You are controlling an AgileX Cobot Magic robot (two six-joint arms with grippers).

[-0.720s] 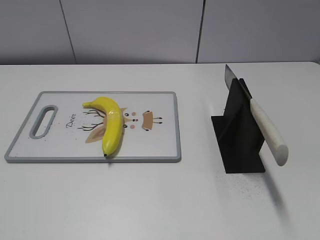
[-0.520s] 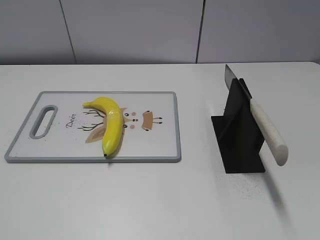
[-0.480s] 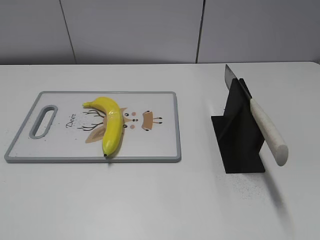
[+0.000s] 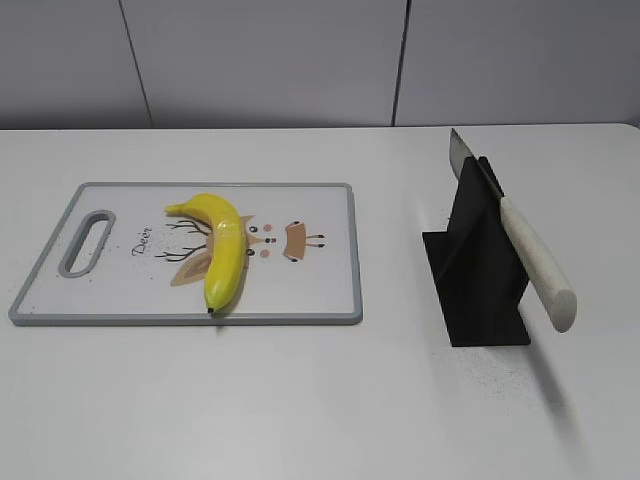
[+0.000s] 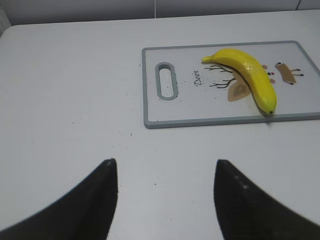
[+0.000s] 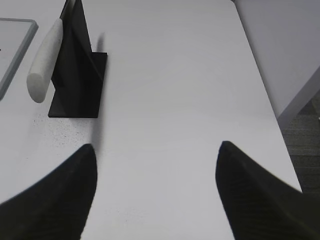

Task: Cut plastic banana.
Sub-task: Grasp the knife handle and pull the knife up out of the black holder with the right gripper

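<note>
Exterior view, table: a white table (image 4: 320, 400) takes up most of the picture, with grey wall panels behind it.
Exterior view, board: a white cutting board (image 4: 300, 290) with a grey rim lies flat on the left half, its slot handle at the left end and a small deer drawing printed in the middle.
Exterior view, banana: the plastic banana (image 4: 225, 250) lies on the board over the drawing, stem toward the far side, dark tip at the near edge (it touches only the board).
Exterior view, knife: a knife (image 4: 530, 255) with a pale handle rests tilted in a black stand (image 4: 480, 280) on the right half, well apart from the board; the blade points up and away, the handle down toward the camera.
Exterior view, arms: neither gripper shows here.
Left wrist view, gripper: the left gripper (image 5: 165, 200) hangs above bare table, its two dark fingers (image 5: 97, 205) spread wide with nothing between them.
Left wrist view, banana: the banana (image 5: 250, 77) sits on the board (image 5: 150, 100) ahead and to the right of the fingers, well apart from them.
Right wrist view, gripper: the right gripper (image 6: 155, 195) is likewise spread apart and empty over bare table (only the finger (image 6: 260, 200) ends show).
Right wrist view, knife: the knife handle (image 6: 45, 60) leans on the stand (image 6: 77, 75) at upper left, away from the fingers; a corner of the board (image 6: 17, 30) shows at the left edge.
</note>
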